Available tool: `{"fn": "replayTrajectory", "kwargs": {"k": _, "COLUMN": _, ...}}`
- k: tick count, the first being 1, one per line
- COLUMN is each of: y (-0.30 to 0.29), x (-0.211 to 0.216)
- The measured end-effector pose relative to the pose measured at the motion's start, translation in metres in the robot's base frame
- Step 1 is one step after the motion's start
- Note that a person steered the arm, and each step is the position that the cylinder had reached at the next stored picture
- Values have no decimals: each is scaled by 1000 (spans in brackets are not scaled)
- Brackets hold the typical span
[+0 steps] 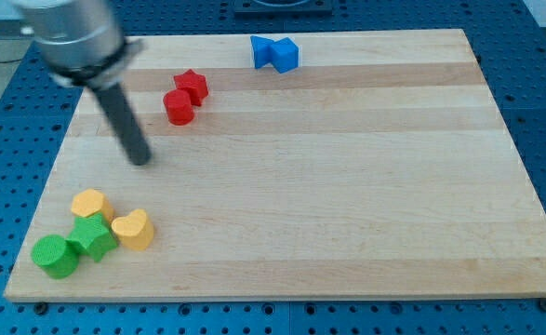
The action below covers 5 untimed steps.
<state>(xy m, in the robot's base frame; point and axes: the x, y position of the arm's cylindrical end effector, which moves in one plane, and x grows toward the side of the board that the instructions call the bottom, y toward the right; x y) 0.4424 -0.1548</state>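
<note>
**Rod moving over bare wood, left side of the board**

Here we are over the pale wooden board, its grain running in long smooth strips, set on a blue perforated bench. My tip is moving over open wood toward the left, a straight dark matte rod slanting up into a blurred grey metal cylinder at the far left corner. There are no fingers here to be released or clenched (it is a plain rod, grasping nothing), and the tip touches no block.

Nearest to it, up and to the right, is the red pair: a red cylinder touching a red star just beyond it. Both look like matte plastic solids.

Further right along the far edge, a blue triangle and a blue cube stand side by side, touching.

Down at the near left corner, a tight cluster: a yellow block with faceted sides, a green star pressed against it, a green cylinder on the star's left, and a yellow heart on its right. That cluster lies well apart from the tip.
</note>
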Motion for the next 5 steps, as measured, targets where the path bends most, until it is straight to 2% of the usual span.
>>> {"fn": "replayTrajectory", "kwargs": {"k": 1, "y": 88, "x": -60}}
{"fn": "replayTrajectory", "kwargs": {"k": 2, "y": 112, "x": -151}}
{"fn": "replayTrajectory", "kwargs": {"k": 3, "y": 66, "x": -185}}
{"fn": "replayTrajectory", "kwargs": {"k": 4, "y": 17, "x": -180}}
{"fn": "replayTrajectory", "kwargs": {"k": 5, "y": 7, "x": -158}}
